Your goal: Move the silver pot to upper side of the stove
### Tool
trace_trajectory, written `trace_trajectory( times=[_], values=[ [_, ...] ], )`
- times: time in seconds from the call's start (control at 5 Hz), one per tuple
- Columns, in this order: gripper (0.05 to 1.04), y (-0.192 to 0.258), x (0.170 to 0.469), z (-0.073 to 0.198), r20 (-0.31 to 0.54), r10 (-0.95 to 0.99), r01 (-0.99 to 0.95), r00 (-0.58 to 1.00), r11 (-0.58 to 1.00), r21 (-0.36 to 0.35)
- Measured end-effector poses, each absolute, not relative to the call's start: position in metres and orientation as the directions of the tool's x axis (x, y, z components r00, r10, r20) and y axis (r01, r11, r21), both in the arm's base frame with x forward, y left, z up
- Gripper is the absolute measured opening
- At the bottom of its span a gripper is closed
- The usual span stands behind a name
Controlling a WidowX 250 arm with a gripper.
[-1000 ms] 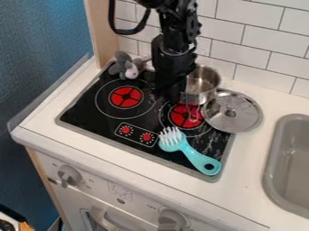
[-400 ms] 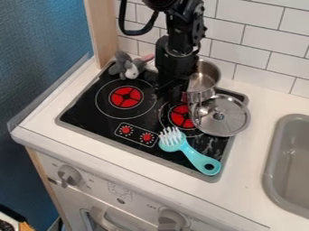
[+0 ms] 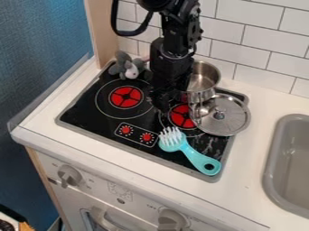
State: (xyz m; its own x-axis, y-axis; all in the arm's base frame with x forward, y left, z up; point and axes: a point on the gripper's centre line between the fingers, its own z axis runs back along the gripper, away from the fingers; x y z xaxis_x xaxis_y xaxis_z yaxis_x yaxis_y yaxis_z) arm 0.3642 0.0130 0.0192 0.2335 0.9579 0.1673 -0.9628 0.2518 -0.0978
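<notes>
Spotting black gripper [image 3: 161, 104] low over black toy cooktop [image 3: 87, 110], just beside silver pot [image 3: 205, 80]. Cannot tell whether open, closed or gripping. Note pot at upper right of cooktop, mouth up (left side partly hidden behind arm). See metal lid [image 3: 224, 122] right up against pot's near side, partly covering right red burner [image 3: 180, 118]. Find turquoise brush [image 3: 197, 158] at near edge, bristles near burner knobs, and grey plush toy [image 3: 124, 67] at upper left corner.
</notes>
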Motion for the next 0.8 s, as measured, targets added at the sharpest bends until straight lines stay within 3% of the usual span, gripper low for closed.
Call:
trace_trajectory(
  times=[0.2, 0.8],
  values=[
    [1.013, 0.018, 0.360, 0.036, 0.171, 0.962, -0.963, 0.212, 0.236, -0.134],
    [1.002, 0.019, 0.348, 0.107, 0.094, 0.983, -0.953, 0.158, 0.177, -0.245]
  ],
)
